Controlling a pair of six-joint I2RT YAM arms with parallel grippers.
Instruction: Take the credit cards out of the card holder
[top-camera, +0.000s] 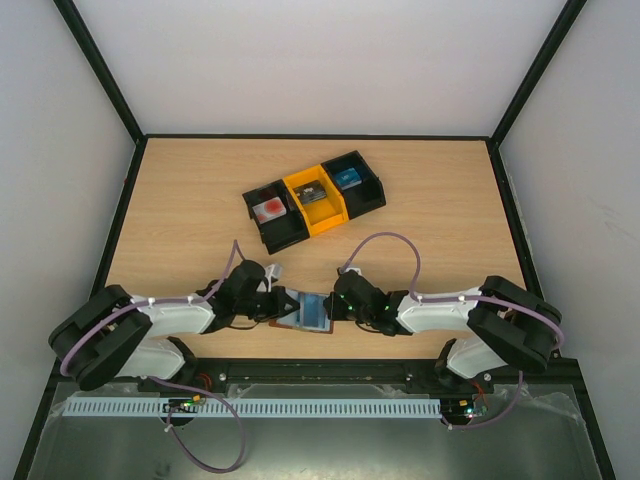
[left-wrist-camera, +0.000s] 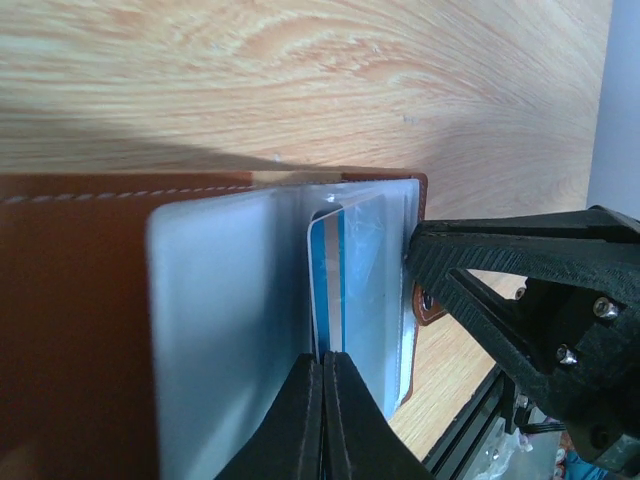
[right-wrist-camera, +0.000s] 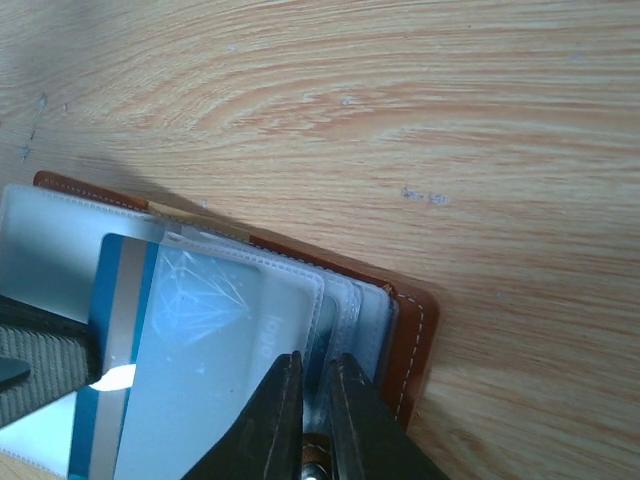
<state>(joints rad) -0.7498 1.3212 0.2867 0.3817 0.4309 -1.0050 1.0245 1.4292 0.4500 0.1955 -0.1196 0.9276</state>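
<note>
The brown leather card holder (top-camera: 288, 319) lies open near the table's front edge between my two grippers, its clear sleeves fanned up. The blue credit card (left-wrist-camera: 327, 280) stands partly out of a sleeve; it also shows in the right wrist view (right-wrist-camera: 120, 330). My left gripper (left-wrist-camera: 323, 362) is shut on the blue card's edge, at the holder's left side in the top view (top-camera: 280, 303). My right gripper (right-wrist-camera: 315, 368) is pinched on the sleeve edges at the holder's right end (top-camera: 333, 308). A dark strip shows between its fingers. I cannot tell whether it is the dark grey card.
Three joined bins stand at the middle back: a black bin (top-camera: 275, 215) holding something red, an orange bin (top-camera: 315, 198), and a black bin (top-camera: 356, 182) holding something blue. The table's front edge and rail lie just in front of the holder.
</note>
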